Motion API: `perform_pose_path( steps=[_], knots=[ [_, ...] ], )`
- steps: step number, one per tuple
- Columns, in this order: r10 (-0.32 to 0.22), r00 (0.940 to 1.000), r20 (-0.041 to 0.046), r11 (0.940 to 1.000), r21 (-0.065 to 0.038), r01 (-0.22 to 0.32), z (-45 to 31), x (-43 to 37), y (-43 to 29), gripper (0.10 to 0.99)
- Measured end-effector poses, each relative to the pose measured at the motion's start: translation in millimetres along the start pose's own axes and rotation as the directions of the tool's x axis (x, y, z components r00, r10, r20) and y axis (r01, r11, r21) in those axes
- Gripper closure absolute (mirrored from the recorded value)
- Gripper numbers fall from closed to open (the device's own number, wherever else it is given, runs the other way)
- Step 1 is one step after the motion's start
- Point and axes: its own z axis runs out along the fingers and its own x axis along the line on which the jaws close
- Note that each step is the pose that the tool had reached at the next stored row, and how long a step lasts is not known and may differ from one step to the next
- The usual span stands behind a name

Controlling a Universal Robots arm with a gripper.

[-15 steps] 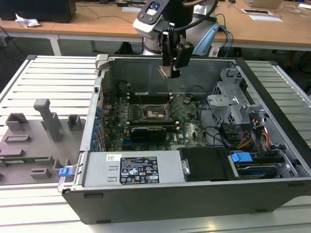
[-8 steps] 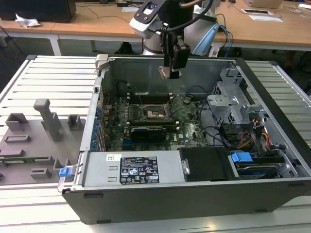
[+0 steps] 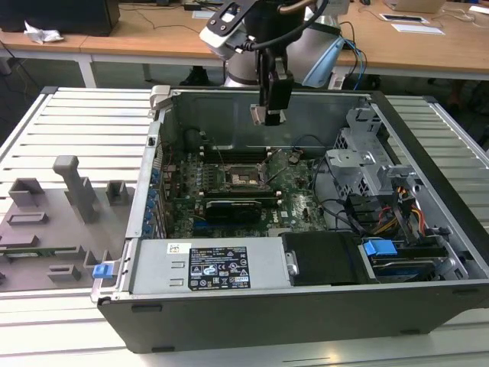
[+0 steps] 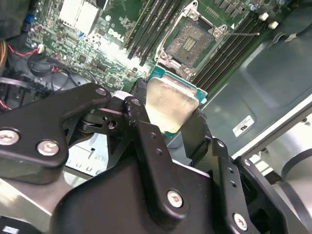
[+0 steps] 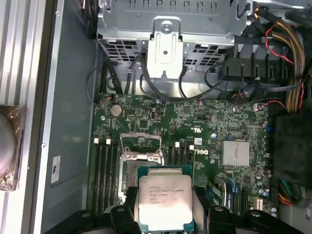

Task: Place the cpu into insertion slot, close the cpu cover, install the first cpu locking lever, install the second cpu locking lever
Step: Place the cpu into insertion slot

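The cpu (image 5: 165, 201) is gripped by the gripper (image 3: 273, 115). The two black fingers (image 4: 197, 127) are closed on two opposite edges of the chip, and the other two edges are left free. The chip is held flat, roughly parallel to the motherboard (image 5: 219, 124). Its silver metal top is turned away from the board and toward the wrist cameras, and a green edge is seen around the metal lid in both wrist views. Being not quite square, the chip has a slightly longer axis. In the first wrist view its edges are lined up roughly with the edges of the slot (image 5: 140, 151).

In the exterior view the cpu is held in the air above the board, near the far wall of the case (image 3: 229, 325). It is well apart from the slot, which lies below it and a little toward the exterior view's left, about mid-board. In the second wrist view the slot's dark centre is seen bare inside its metal rim, and the chip is not touching it.

Long black memory sockets (image 4: 151, 24) are seen running along both sides of the slot. In the exterior view a long black card (image 3: 233, 208) is seated just beside the slot on its near side. The open case is laid on a slatted table (image 3: 84, 122), with a grey power supply (image 3: 214, 267) set along its near edge
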Motion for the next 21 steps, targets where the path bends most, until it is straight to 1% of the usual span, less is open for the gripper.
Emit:
perform_pose_path(
  steps=[4, 15, 21],
  knots=[
    [0.007, 1.0, 0.0005, 1.0, 0.0, -0.007, 5.5, 0.2, -0.5, 0.557],
    [0.007, 1.0, 0.0024, 1.0, 0.0, -0.007, 16.9, 0.0, -1.5, 0.557],
    [0.007, 1.0, 0.0024, 1.0, 0.0, -0.007, 21.3, -0.1, -1.9, 0.557]
  ],
)
